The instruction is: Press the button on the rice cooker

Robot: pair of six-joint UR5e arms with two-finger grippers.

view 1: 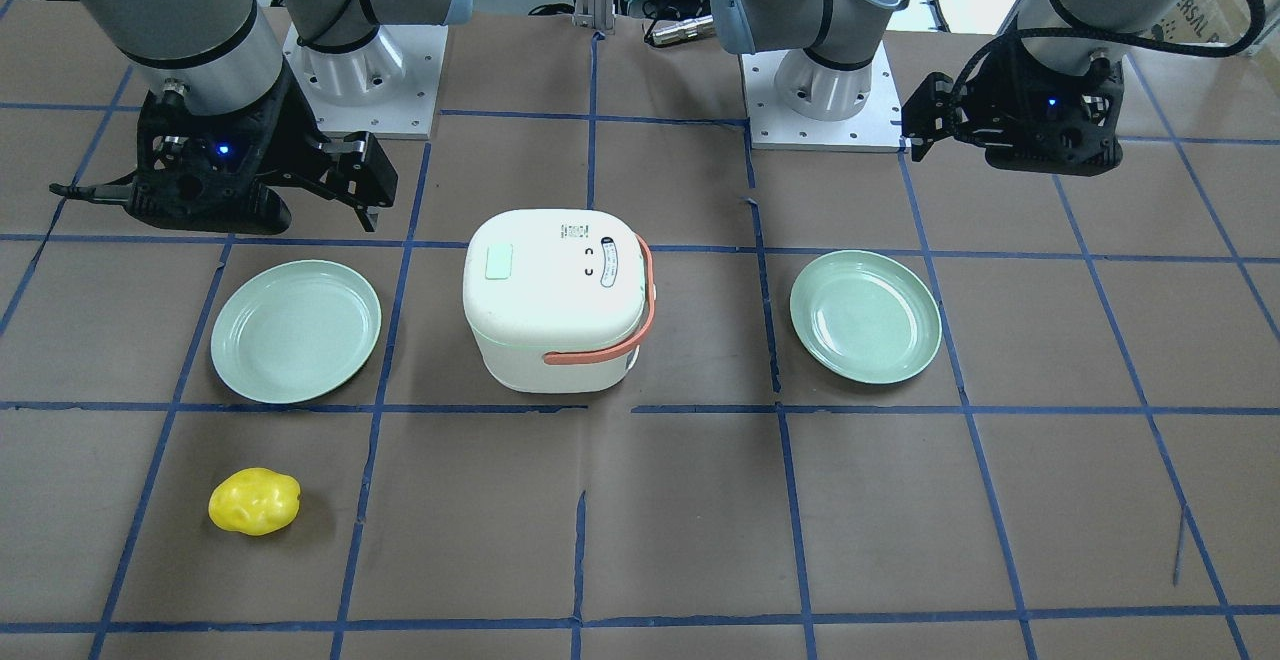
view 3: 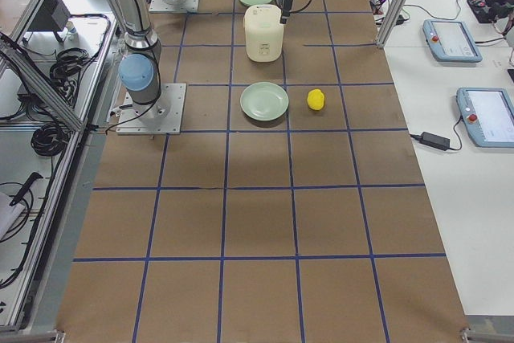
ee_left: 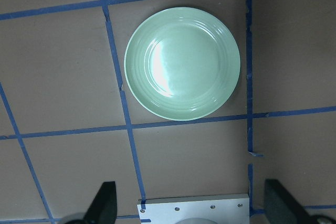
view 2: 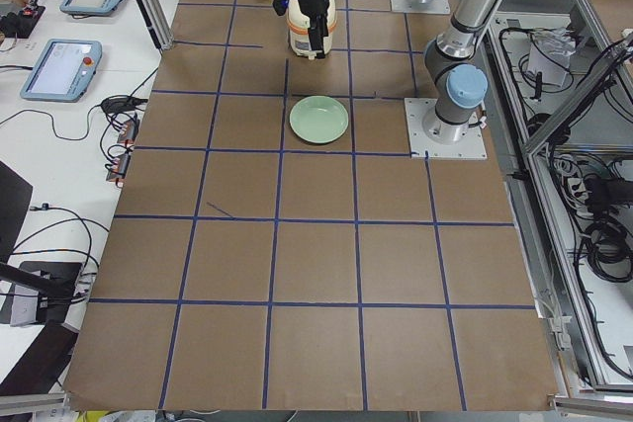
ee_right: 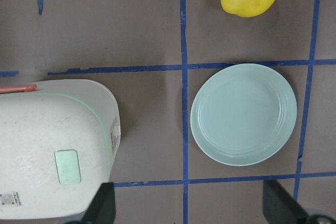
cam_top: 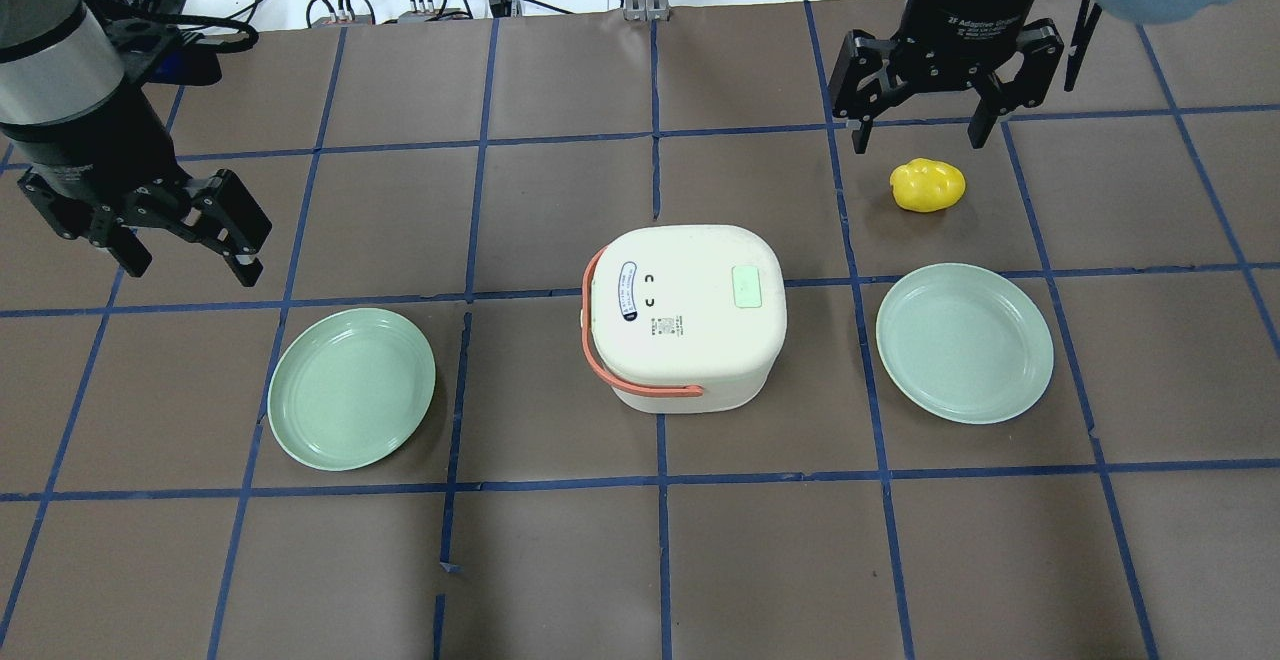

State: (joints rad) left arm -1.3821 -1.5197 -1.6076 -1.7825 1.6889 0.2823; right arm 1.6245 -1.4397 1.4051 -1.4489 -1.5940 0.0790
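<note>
The white rice cooker (cam_top: 685, 315) stands mid-table with its lid shut and its coral handle (cam_top: 592, 340) lying down on one side. A pale green square button (cam_top: 747, 287) sits on the lid and also shows in the right wrist view (ee_right: 67, 166). My left gripper (cam_top: 192, 265) is open and empty, held high to the left of the cooker, over a green plate (ee_left: 182, 62). My right gripper (cam_top: 917, 140) is open and empty, held high beyond the cooker's right side. Its fingers (ee_right: 102, 203) point down, clear of the cooker.
Two mint-green plates lie either side of the cooker, one on the left (cam_top: 351, 388) and one on the right (cam_top: 964, 342). A yellow lumpy object (cam_top: 928, 185) lies beyond the right plate, below my right gripper. Blue tape lines grid the brown table.
</note>
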